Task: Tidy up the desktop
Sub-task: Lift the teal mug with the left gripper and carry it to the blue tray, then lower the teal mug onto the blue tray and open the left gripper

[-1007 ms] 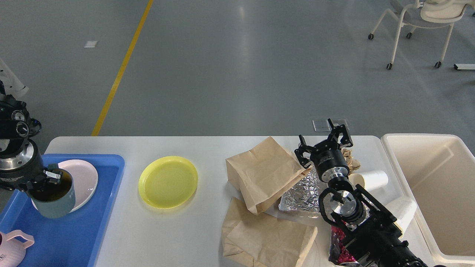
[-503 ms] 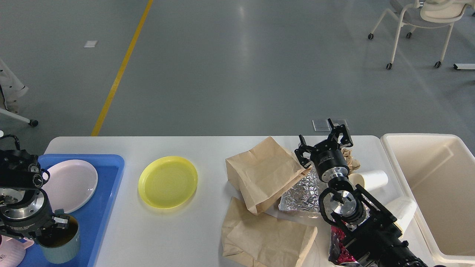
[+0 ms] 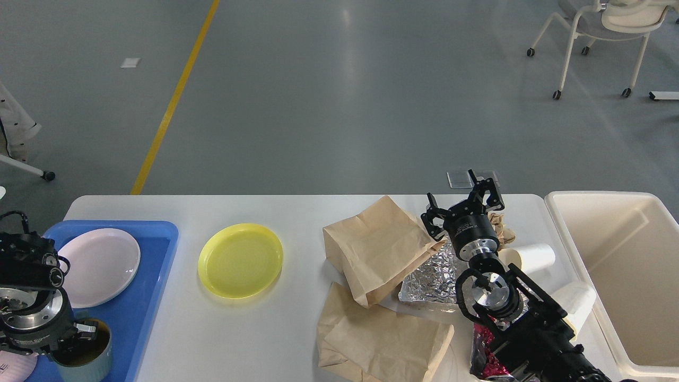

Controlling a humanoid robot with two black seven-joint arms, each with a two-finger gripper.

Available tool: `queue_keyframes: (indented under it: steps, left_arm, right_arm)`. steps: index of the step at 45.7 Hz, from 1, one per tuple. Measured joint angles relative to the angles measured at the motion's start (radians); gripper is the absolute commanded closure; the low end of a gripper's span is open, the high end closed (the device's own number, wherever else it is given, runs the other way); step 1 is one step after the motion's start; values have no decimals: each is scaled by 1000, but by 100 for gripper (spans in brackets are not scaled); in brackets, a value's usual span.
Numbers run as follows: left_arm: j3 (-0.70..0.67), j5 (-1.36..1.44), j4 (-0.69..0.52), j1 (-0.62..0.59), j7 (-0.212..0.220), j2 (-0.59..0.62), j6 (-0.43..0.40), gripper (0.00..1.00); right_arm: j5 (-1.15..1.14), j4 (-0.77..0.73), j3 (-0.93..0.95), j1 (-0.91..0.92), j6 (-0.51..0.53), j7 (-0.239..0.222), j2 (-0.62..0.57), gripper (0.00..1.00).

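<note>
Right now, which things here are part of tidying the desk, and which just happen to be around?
Part of the job: white rectangular desktop, blue plastic tray, yellow round plate, brown paper bags, crumpled foil, cream bin.
Just around: wheeled chair, yellow floor line.

Bare desk (image 3: 297, 212) along far edge and between blue tray (image 3: 154, 281) and yellow plate (image 3: 240, 260); passable. Right half crowded: two paper bags (image 3: 379, 249), foil (image 3: 432, 278), two white cups (image 3: 533, 257), the bags and foil overlapping. Cream bin (image 3: 610, 297) walls off right edge. Tray near corner blocked by teal cup (image 3: 87, 363).
</note>
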Motion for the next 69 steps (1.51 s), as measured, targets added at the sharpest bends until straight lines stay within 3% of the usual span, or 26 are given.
queue_keyframes:
  steps: [7,16,34,36,41,43,56,69]
  left_arm:
    - [2,3,3,29,0,-5,69,100]
    - [2,-7,5,35,0,-8,85,98]
    - [1,-10,26,45,6,-16,85,56]
    - [1,-10,33,45,5,-16,85,47]
    - [1,-12,52,45,4,-15,86,16]
    - [1,-12,62,43,4,-13,86,9]
    - [5,-12,86,26,9,-4,41,4]
    - [13,-10,87,-42,14,13,-142,4]
  right_arm:
    - [0,0,0,0,0,0,0,0]
    - [0,0,0,0,0,0,0,0]
    - [0,0,0,0,0,0,0,0]
    - [0,0,0,0,0,0,0,0]
    - [0,0,0,0,0,0,0,0]
    - [0,0,0,0,0,0,0,0]
    - [0,0,0,0,0,0,0,0]
    - [0,0,0,0,0,0,0,0]
